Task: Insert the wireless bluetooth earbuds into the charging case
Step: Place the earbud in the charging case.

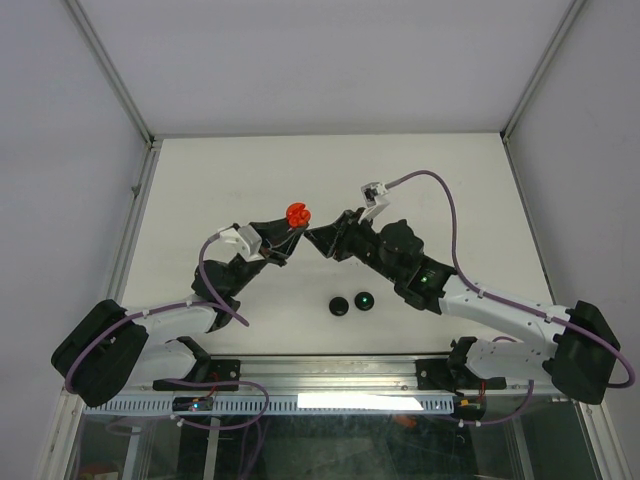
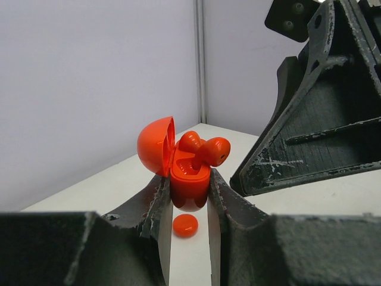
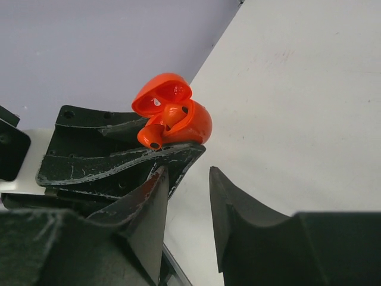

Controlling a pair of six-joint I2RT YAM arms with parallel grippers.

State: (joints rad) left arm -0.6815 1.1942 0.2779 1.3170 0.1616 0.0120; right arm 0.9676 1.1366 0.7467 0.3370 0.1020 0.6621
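- The left gripper [image 2: 189, 189] is clenched: its fingers [image 2: 150, 207] pinch the lower half of the red charging case [image 2: 190, 182] from both sides, holding it up off the table [image 1: 450, 190]
- The case's lid [image 2: 153, 146] stands swung open to the left in the left wrist view
- Two red earbuds [image 2: 205, 149] sit in the open case, their rounded heads sticking up above its rim, one leaning out to the right
- The right gripper [image 3: 188, 179] is released: its fingers [image 3: 232, 205] stand apart with bare table showing between them and nothing in the gap
- Its tips hang just beside the case, not touching it
- A small red rounded piece [image 2: 185, 225] lies on the table beyond the held case
- Two black round objects [image 1: 352, 303] lie side by side on the table, nearer the arm bases
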